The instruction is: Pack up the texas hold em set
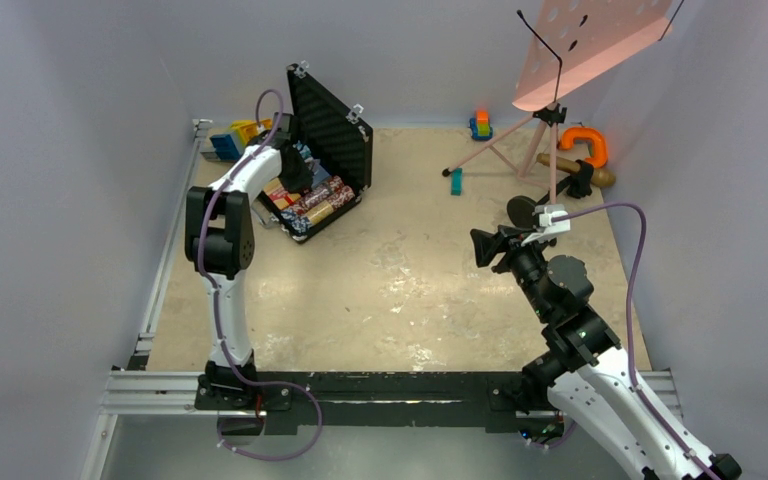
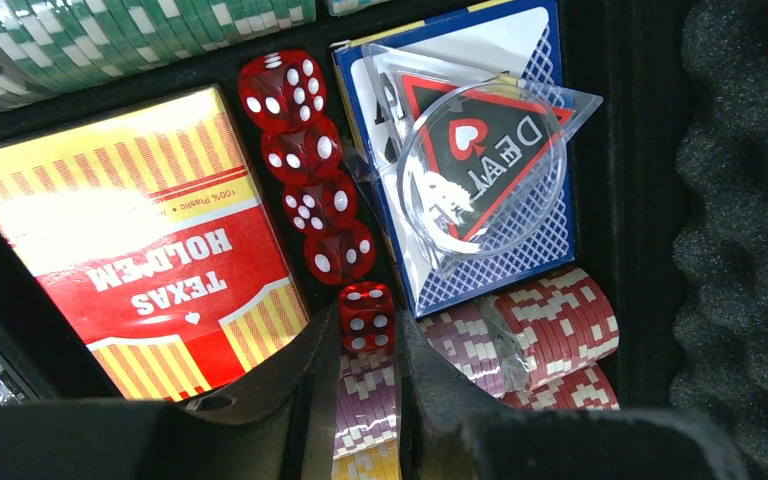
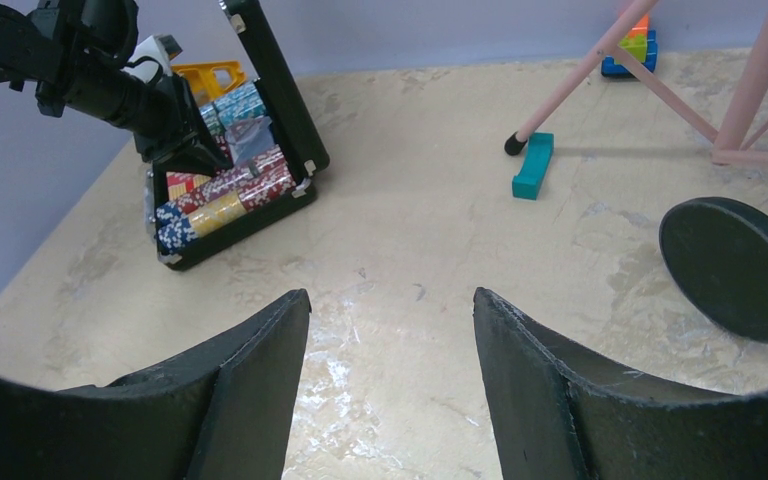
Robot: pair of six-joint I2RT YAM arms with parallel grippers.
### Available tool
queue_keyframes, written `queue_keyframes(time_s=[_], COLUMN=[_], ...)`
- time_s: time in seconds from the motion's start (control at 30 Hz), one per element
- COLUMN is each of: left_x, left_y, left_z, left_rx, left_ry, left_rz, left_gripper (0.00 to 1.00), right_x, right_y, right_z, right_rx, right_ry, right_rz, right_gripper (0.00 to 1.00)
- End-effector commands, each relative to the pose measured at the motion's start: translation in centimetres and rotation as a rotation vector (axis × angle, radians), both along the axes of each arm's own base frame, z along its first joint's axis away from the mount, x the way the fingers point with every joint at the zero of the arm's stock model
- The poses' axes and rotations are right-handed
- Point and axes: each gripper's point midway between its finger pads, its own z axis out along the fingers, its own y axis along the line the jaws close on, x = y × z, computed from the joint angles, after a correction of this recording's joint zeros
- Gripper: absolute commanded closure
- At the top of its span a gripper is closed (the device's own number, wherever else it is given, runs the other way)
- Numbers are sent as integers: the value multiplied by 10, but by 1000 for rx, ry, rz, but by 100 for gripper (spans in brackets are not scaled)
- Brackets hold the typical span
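The black briefcase [image 1: 332,128] stands open at the far left, its foam lid upright; it also shows in the right wrist view [image 3: 272,95]. My left gripper [image 1: 295,183] reaches into it. In the left wrist view its fingertips are shut on a small red die [image 2: 367,318] above purple chip stacks [image 2: 465,345]. A row of several red dice [image 2: 305,150] lies between the orange-red card box [image 2: 140,250] and a blue card deck with a clear dealer button [image 2: 480,170]. My right gripper [image 1: 478,246] is open and empty above the bare table [image 3: 392,300].
A pink music stand [image 1: 580,40] stands at the back right, its legs near a teal block [image 1: 456,181]. An orange clamp [image 1: 588,142] and a black disc [image 3: 740,265] lie at the right. Blue and yellow toys [image 1: 235,138] sit behind the briefcase.
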Motion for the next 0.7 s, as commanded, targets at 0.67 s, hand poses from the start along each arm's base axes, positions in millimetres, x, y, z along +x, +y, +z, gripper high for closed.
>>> queue_keyframes(time_s=[0.67], left_x=[6], left_y=[7], left_z=[11], left_rx=[-9], left_ry=[-40], left_rz=[63], left_gripper=[65], right_x=[2], right_y=[-3], right_z=[11], right_rx=[20], right_ry=[-33], right_rz=[-21], right_gripper=[35])
